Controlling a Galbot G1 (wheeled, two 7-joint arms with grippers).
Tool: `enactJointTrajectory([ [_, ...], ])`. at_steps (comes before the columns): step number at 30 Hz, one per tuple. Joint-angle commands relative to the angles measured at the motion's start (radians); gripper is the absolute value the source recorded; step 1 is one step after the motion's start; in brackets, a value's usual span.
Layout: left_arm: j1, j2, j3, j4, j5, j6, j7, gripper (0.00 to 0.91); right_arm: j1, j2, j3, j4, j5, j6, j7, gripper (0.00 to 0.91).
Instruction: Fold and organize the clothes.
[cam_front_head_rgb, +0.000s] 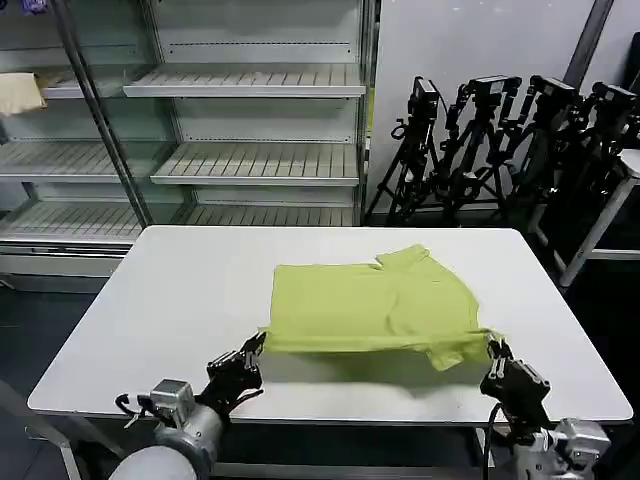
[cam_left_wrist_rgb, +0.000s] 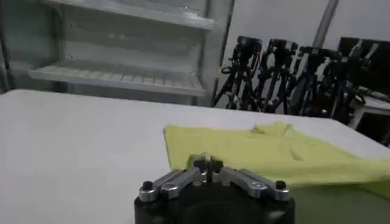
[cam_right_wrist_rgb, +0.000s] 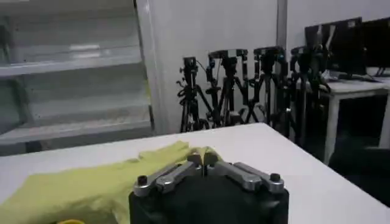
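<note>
Here, from the head view, the lime T-shirt (cam_front_head_rgb: 370, 305) lay half-folded on the white desk (cam_front_head_rgb: 170, 300), about midway from front to back and a little right of centre, with a sleeve poking out toward the far edge. Its near hem was lifted off the desk between the two grippers. The left gripper (cam_front_head_rgb: 254, 347) had its fingers pinched together on the hem's left corner near the desk's front edge, and the right gripper (cam_front_head_rgb: 494, 346) was clamped on the right corner by the folded sleeve. Behind the desk stood empty shelves (cam_front_head_rgb: 250, 160) and a row of black tripods (cam_front_head_rgb: 500, 140).

In the left wrist view, the left gripper (cam_left_wrist_rgb: 208, 162) showed its fingertips pressed together against the T-shirt (cam_left_wrist_rgb: 286, 152), which stretched away over the desk (cam_left_wrist_rgb: 79, 140).

In the right wrist view, the right gripper (cam_right_wrist_rgb: 203, 159) was likewise closed tight on the T-shirt (cam_right_wrist_rgb: 79, 182), the fabric bunched at the tips.
</note>
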Motion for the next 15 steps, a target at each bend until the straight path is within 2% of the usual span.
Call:
enactJointTrajectory([
  [1,-0.233,-0.003,0.081,0.197,-0.013,0.000,0.001,0.020,0.175,-0.107,-0.005,-0.148,0.058,-0.005,0.004,0.000],
  [6,-0.279,-0.014,0.106,0.279,0.009,0.000,0.010,0.020,0.244,-0.136,-0.038,-0.230,0.066,-0.007,0.005,0.000],
  [15,-0.266,-0.030,0.120,0.341,0.055,-0.001,0.015,0.020,0.307,-0.155,-0.082,-0.334,0.046,-0.011,-0.006,0.000],
])
